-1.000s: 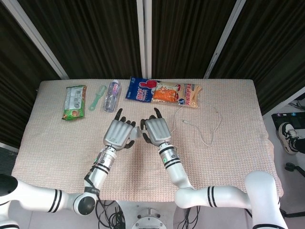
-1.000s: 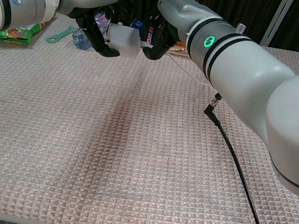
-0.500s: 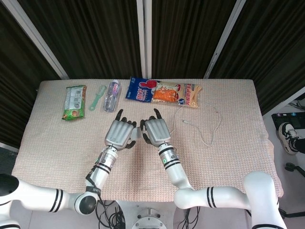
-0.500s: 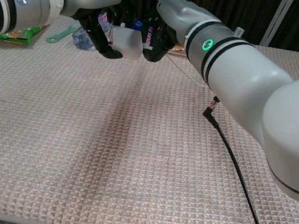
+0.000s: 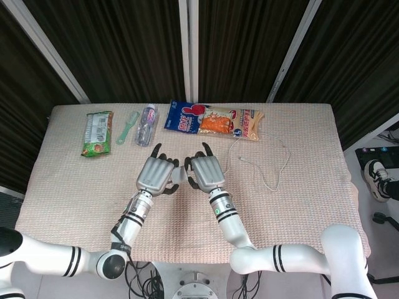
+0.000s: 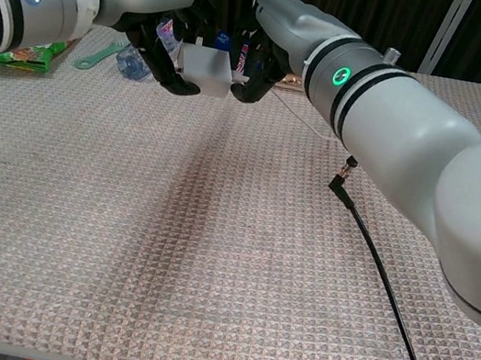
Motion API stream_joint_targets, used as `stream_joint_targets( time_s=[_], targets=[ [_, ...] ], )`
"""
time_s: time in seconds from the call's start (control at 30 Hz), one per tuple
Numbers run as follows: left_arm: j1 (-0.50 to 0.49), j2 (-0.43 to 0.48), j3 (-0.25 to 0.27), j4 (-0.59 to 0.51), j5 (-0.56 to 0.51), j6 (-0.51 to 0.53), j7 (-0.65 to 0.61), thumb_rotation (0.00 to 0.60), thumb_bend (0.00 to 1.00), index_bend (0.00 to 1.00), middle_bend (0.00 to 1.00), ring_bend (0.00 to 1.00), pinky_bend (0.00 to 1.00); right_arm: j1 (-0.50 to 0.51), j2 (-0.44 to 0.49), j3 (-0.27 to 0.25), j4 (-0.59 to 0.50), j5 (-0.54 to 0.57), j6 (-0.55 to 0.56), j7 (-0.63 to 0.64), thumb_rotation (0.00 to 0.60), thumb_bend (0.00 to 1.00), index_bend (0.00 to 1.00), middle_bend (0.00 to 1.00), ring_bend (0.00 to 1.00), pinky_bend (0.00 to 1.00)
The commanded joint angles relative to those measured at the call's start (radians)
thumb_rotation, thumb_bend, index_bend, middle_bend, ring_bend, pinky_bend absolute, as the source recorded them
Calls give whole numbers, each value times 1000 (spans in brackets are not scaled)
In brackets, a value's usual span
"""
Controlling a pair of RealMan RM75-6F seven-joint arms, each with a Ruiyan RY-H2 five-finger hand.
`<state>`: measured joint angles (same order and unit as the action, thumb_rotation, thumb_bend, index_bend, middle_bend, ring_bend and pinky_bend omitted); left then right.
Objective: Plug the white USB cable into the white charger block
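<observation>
— At mid-table, both hands raised and nearly meeting. Left hand [image 6: 169,32] clamped around the white charger block [image 6: 207,65], fingers curled under and behind it. Right hand [image 6: 265,49] pressed in from the other side, fingers opening at the block's face, presumably letting go of the plug end; plug's white end showing at the block's right side in the chest view.

— And the white USB cable [image 5: 274,163]?

— Trailing off on the table [image 5: 312,205] to the right of the hands, looped, far end lying loose. Cannot tell for certain whether the plug is seated or only butted against the port.

— Advice for the step?

— Judged as insertion done, right hand releasing. Keep the block braced dead steady with the left, open the right and draw it away from the plug, no twisting. Leave slack in the cable.

— Count, back edge?

— One green snack packet [image 5: 96,132], one green comb [image 5: 127,126], one small bottle [image 5: 146,124], two snack bags: blue-and-red [image 5: 185,117], orange [image 5: 231,123]. One charger block, one white cable. Also one black cable [image 6: 380,289] hanging from the right arm, chest view.
</observation>
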<state>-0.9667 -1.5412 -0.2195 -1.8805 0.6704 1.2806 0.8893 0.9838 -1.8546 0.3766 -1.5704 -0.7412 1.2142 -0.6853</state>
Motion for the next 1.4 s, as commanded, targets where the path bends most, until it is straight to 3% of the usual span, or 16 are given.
stream_joint_targets(
  time_s=[0.03, 0.27, 0.43, 0.8, 0.97, 1.03, 1.13, 1.27, 1.4],
  targets=[
    [6, 7, 1, 3, 3, -7, -16, 493, 251, 482, 485, 274, 58, -11, 12, -8, -8, -4, 7, 0, 600, 6, 175, 287, 133, 0],
    [34, 17, 18, 27, 37, -20, -81, 491, 251, 482, 483, 274, 59, -55, 74, -31, -55, -23, 32, 1, 600, 0, 83, 240, 120, 0],
    [86, -9, 62, 142, 81, -55, -192, 492, 244, 476, 470, 271, 58, -105, 179, -71, -149, -76, 67, -17, 600, 0, 75, 231, 106, 0],
    [159, -86, 62, 383, -29, -187, -348, 493, 235, 450, 448, 253, 70, -256, 427, -169, -315, -216, 113, 78, 600, 0, 65, 236, 100, 0],
    [183, -83, 68, 397, 1, -190, -375, 506, 198, 232, 233, 73, 65, -330, 514, -213, -336, -294, 134, 159, 600, 0, 65, 236, 100, 0],
    [195, -67, 70, 384, 21, -181, -383, 547, 189, 148, 155, 13, 51, -356, 545, -222, -341, -318, 143, 195, 600, 0, 65, 236, 100, 0],
    [228, -14, 74, 341, 80, -146, -419, 597, 187, 127, 135, 1, 44, -405, 600, -241, -352, -364, 164, 258, 600, 0, 64, 236, 100, 0],
    [317, 106, 100, 271, 211, -47, -508, 600, 184, 133, 136, 1, 26, -487, 688, -285, -366, -449, 205, 355, 600, 3, 62, 242, 100, 0],
    [430, 217, 142, 276, 362, 71, -646, 600, 179, 162, 162, 1, 18, -574, 778, -341, -350, -555, 241, 501, 600, 65, 86, 240, 100, 0]
  ],
)
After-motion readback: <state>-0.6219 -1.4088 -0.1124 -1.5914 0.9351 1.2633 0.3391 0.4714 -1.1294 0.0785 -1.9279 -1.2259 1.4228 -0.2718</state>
